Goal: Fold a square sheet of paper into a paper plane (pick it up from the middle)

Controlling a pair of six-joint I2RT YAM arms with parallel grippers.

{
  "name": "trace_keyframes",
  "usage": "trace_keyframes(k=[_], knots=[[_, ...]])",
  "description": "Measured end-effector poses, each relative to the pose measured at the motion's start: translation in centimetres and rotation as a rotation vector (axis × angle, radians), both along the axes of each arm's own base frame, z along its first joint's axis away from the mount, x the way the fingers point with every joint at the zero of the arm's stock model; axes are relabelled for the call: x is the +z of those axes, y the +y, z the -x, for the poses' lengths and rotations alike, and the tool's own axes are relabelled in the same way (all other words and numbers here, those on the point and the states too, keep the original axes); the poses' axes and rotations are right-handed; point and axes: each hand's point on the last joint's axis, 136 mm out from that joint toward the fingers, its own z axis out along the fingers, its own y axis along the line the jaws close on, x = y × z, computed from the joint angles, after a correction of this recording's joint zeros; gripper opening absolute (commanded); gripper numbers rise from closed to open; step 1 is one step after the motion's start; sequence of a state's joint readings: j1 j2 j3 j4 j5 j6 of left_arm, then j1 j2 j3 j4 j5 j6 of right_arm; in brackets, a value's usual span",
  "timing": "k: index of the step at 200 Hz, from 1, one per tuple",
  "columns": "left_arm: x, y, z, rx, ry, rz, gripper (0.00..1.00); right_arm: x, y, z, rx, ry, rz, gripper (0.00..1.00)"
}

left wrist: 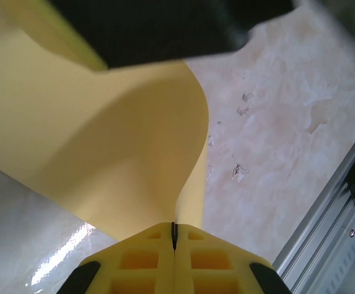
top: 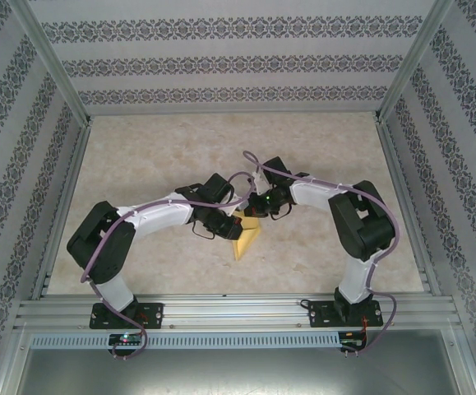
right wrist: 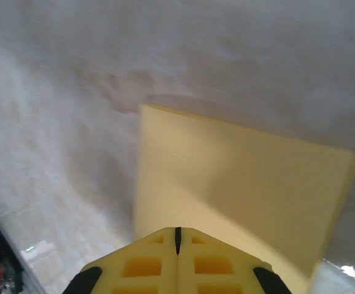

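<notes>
The yellow-orange sheet of paper [top: 247, 240] hangs bent between the two arms over the middle of the table. My left gripper [top: 234, 227] is shut on it. In the left wrist view the sheet [left wrist: 103, 141] curves into a fold that runs straight into the closed tips of the left gripper [left wrist: 174, 228]. My right gripper [top: 259, 211] is shut too. In the right wrist view the right gripper [right wrist: 178, 231] points at the flat face of the sheet [right wrist: 238, 177], with nothing showing between its fingers; whether it touches the paper I cannot tell. A paper plane is out of view.
The beige marbled table [top: 155, 156] is walled by patterned panels on three sides. An aluminium rail [top: 238, 310] runs along the near edge by the arm bases, and the rail [left wrist: 327, 223] also passes at the right in the left wrist view.
</notes>
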State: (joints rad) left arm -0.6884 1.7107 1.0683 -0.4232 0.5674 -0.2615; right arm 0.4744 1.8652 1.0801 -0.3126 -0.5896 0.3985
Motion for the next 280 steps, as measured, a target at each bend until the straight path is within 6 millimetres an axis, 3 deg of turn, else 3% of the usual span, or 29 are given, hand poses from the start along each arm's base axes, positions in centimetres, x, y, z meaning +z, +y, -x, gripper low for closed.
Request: trace_keyframes(k=[22, 107, 280], knots=[[-0.2, -0.2, -0.2, -0.007, 0.004, -0.007, 0.0, -1.8, -0.9, 0.9, -0.006, 0.057, 0.06, 0.0], [-2.8, 0.0, -0.6, -0.009, 0.044, -0.078, 0.0, -1.8, -1.0, 0.8, -0.004, 0.051, 0.076, 0.0], [-3.6, 0.5, -0.9, 0.011, 0.035, -0.112, 0.0, -1.8, -1.0, 0.8, -0.03, 0.069, 0.083, 0.0]])
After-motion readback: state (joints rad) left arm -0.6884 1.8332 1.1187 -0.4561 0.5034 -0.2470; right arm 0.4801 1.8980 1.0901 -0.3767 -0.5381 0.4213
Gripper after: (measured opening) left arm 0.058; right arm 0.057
